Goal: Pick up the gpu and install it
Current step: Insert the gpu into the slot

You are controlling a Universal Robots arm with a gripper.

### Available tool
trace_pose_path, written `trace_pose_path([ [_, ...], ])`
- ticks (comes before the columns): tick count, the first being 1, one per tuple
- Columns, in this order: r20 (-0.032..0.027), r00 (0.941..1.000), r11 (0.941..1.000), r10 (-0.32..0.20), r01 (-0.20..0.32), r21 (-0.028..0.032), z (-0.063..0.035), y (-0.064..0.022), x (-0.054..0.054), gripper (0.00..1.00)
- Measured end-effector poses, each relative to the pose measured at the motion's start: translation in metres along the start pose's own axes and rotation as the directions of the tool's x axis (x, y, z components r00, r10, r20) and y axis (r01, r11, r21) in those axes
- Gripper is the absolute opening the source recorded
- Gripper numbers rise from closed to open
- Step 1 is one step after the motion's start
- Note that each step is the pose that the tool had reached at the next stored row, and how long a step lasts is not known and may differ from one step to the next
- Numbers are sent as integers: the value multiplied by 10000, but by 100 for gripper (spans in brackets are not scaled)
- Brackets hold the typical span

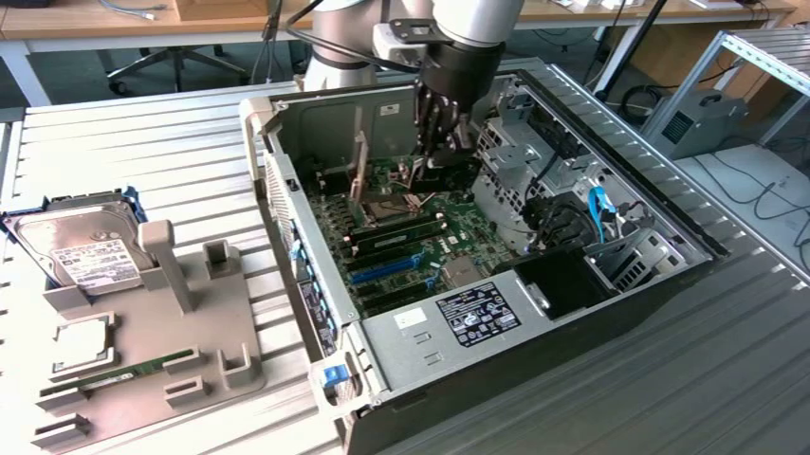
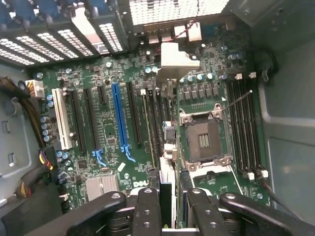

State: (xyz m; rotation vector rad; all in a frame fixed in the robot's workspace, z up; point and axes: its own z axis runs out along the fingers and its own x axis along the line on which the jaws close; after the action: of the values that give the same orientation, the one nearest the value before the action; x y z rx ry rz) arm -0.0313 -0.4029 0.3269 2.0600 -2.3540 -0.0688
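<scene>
Wrist view: the gripper (image 2: 172, 201), jaws about half closed, clamps the gpu (image 2: 169, 140) by its upper edge, so the card hangs edge-down directly beneath it over the motherboard (image 2: 108, 123). Its long axis runs parallel to the expansion slots, with the pale bracket end pointing away from the gripper. The blue slot (image 2: 119, 118) lies on the side away from the CPU socket (image 2: 203, 140). Whether the card touches a slot is unclear.

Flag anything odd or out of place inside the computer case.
Nothing spilled or broken. One oddity: the CPU socket lies open and empty, its thin lever slanting over the memory slots. The gpu, gripped in the tool, stands edge-on beside that socket.
</scene>
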Motion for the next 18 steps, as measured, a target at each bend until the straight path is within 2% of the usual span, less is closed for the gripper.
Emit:
trace_pose_path([
  [8, -29, 9976, 9976, -686, 686, -15, 1, -1, 0, 26],
  [15, -53, 9911, 9911, -1331, 1331, -30, 2, -6, -1, 26],
  [18, -66, 9859, 9859, -1673, 1673, -39, 2, -9, -1, 26],
])
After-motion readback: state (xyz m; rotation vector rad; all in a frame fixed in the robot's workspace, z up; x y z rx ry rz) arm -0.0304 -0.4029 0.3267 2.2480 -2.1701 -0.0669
